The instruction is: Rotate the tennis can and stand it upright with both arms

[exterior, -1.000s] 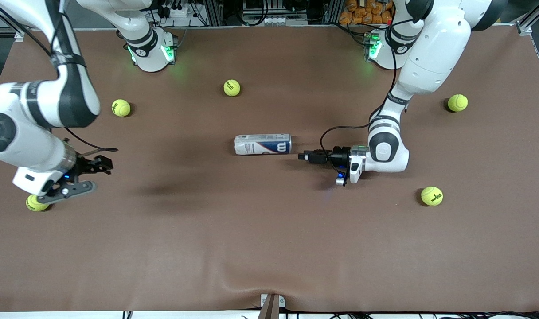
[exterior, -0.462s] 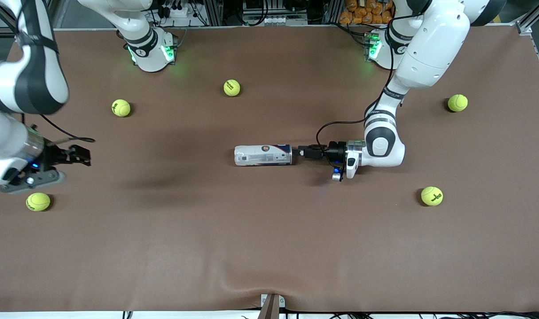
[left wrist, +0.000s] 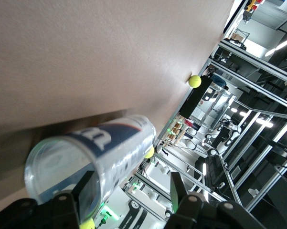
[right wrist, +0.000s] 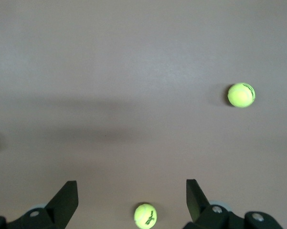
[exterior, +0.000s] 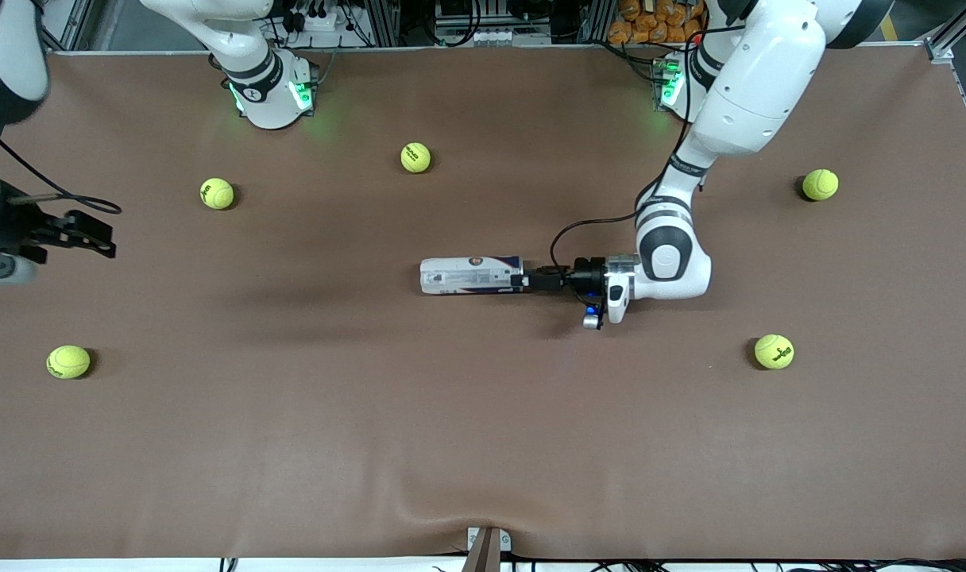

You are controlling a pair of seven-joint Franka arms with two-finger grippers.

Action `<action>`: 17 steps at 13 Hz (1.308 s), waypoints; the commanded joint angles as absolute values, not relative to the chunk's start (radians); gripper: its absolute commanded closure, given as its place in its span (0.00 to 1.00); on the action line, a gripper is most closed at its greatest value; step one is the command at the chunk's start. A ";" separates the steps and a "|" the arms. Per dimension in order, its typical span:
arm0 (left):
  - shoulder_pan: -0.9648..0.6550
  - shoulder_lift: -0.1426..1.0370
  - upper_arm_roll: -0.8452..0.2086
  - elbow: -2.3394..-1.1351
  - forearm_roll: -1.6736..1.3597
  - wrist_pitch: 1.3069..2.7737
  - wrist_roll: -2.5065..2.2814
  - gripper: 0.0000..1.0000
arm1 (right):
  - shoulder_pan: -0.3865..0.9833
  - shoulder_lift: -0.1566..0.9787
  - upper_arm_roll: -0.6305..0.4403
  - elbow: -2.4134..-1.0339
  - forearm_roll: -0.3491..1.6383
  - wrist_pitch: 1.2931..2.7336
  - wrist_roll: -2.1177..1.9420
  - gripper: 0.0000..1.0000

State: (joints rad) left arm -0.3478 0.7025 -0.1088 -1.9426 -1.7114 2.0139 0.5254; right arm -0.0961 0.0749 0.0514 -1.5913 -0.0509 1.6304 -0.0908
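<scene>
Tennis can (exterior: 472,276) lies flat mid-table, long axis running arm-end to arm-end. Left gripper (exterior: 531,280) sits at its end toward left arm, jaws spread astride the rim (left wrist: 62,176), not yet pinching. Right gripper (exterior: 82,233), spread wide, waits well off near table edge.

— What carries everything here?
— A table (exterior: 483,445) under a brown cover, rumpled slightly at the edge nearest the front camera.
— And what lies directly on it?
— The tennis can (exterior: 471,276), on its side about mid-table; five tennis balls spread around it: one (exterior: 415,157) near the bases; one (exterior: 217,193) and one (exterior: 68,361) toward the right arm's end; one (exterior: 820,184) and one (exterior: 774,351) toward the left arm's end.
— Do any touch the can?
— No; all lie well apart from it and from each other.
</scene>
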 commanded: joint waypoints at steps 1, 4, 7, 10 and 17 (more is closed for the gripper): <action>-0.359 0.710 -0.109 -1.925 -1.738 2.033 0.528 0.45 | -0.101 0.091 0.063 -1.482 -0.025 1.547 -0.017 0.00; -0.365 0.710 -0.109 -1.898 -1.758 2.034 0.525 0.83 | -0.080 0.109 0.069 -1.384 -0.018 1.468 0.018 0.00; -0.362 0.689 -0.106 -1.876 -1.755 2.040 0.520 1.00 | -0.087 0.109 0.068 -1.384 -0.012 1.476 0.038 0.00; -0.359 0.624 -0.091 -1.838 -1.723 2.069 0.479 1.00 | -0.072 0.138 0.067 -1.384 -0.032 1.503 0.037 0.00; -0.371 0.561 -0.092 -1.470 -0.980 2.131 -0.283 1.00 | -0.068 0.147 0.066 -1.387 -0.029 1.519 0.035 0.00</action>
